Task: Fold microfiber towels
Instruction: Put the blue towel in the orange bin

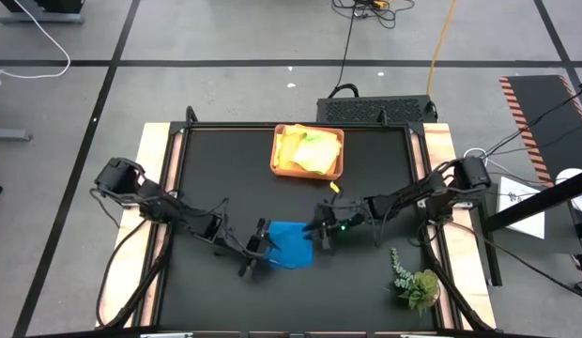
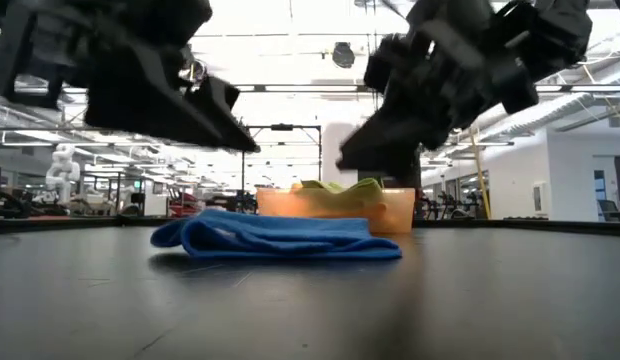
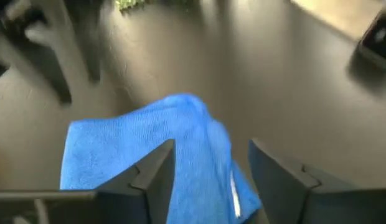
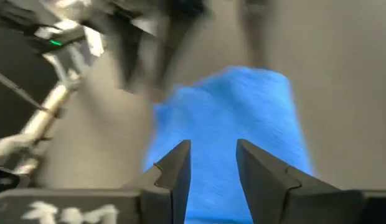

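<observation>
both pincers, left pincer [image 1: 256,252] and right pincer [image 1: 322,230], seemingly open and empty, flank blue towel [image 1: 291,244].

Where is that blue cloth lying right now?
The blue towel lies folded on the black table, front of centre in the high view, between the two grippers, with the orange tray behind it.

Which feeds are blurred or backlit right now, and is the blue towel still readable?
High view: even light, blue towel crisp. Low view: bright ceiling lights behind leave both arms as dark silhouettes, while the towel stays sharp. Left wrist view: background smeared, towel weave clear. Right wrist view: heavy blur on the far arm, towel soft-edged.
</observation>
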Motion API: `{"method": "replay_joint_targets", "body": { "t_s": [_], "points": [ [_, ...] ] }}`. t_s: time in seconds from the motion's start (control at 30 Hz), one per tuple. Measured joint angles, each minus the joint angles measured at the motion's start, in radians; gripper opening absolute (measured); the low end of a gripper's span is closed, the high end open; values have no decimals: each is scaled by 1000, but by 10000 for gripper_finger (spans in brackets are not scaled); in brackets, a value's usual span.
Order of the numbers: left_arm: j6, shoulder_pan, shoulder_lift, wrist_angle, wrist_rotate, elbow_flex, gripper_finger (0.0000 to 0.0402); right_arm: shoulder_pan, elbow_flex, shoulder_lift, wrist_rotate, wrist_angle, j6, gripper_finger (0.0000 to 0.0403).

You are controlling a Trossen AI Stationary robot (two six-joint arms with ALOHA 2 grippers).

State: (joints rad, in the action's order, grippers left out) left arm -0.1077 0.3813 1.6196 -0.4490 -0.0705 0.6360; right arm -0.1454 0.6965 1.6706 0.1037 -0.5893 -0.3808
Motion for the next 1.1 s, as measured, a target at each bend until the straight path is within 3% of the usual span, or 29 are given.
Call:
{"method": "replay_joint_targets", "body": {
  "t_s": [0.17, 0.37, 0.63, 0.83, 1.1],
  "points": [
    [160, -6, -72, 77, -39, 54, 228, 61, 0, 12, 11, 85, -5, 137],
    [243, -76, -168, 252, -104, 74, 234, 122, -1, 15, 82, 124, -8, 184],
    [346, -255, -80, 260, 45, 33, 234, 129, 0, 106, 85, 91, -19, 225],
    [375, -356, -28, 249, 114, 35, 234, 156, 2, 153, 137, 61, -24, 214],
    [431, -409, 70, 207, 281, 35, 235, 159, 0, 159, 155, 36, 13, 155]
  ]
}}
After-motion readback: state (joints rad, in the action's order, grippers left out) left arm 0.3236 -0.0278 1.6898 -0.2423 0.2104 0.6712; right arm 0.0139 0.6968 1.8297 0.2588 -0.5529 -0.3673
